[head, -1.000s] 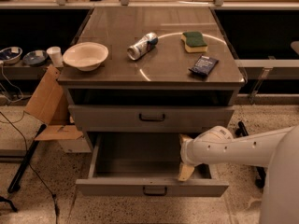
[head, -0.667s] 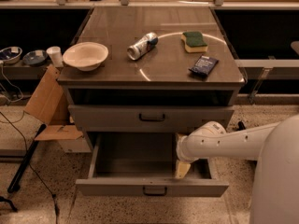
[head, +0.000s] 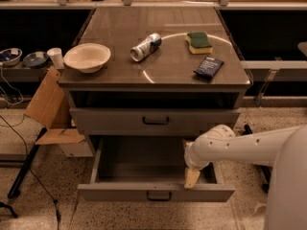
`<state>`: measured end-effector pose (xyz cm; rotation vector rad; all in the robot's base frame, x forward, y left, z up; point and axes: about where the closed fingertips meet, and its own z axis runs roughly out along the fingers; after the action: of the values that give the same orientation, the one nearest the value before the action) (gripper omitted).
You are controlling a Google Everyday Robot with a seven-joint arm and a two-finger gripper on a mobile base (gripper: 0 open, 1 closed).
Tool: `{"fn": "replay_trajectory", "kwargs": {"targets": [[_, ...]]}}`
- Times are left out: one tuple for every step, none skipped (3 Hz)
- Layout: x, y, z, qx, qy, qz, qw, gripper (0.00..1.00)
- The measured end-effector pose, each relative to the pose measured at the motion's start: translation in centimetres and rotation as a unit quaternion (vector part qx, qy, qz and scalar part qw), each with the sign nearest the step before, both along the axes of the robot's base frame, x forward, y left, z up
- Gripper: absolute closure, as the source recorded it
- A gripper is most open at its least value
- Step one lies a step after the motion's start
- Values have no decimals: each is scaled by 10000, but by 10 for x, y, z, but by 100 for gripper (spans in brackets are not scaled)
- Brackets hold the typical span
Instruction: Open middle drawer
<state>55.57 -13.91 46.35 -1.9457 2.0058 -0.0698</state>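
The middle drawer stands open as before; the claw sits inside its near-right corner, perhaps touching the front, its grip indiscernible.

This looks like a robotics test lab set up as a mock kitchen. A white robot arm reaches in from the right edge of the frame. Its end effector hangs inside the pulled-out middle drawer of a grey metal cabinet. On the counter household items lie spaced apart: a bowl, a can on its side, a sponge and a dark packet. At the left edge an open cardboard box sits on the speckled floor.
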Motion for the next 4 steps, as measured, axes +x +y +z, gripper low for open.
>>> {"fn": "replay_trajectory", "kwargs": {"targets": [[-14, -14, 0, 49, 41, -68, 10000, 0], [-34, -33, 0, 38, 65, -233, 9997, 0], [-53, -48, -12, 46, 201, -403, 9990, 0], [-66, -60, -29, 58, 403, -558, 9976, 0]]}}
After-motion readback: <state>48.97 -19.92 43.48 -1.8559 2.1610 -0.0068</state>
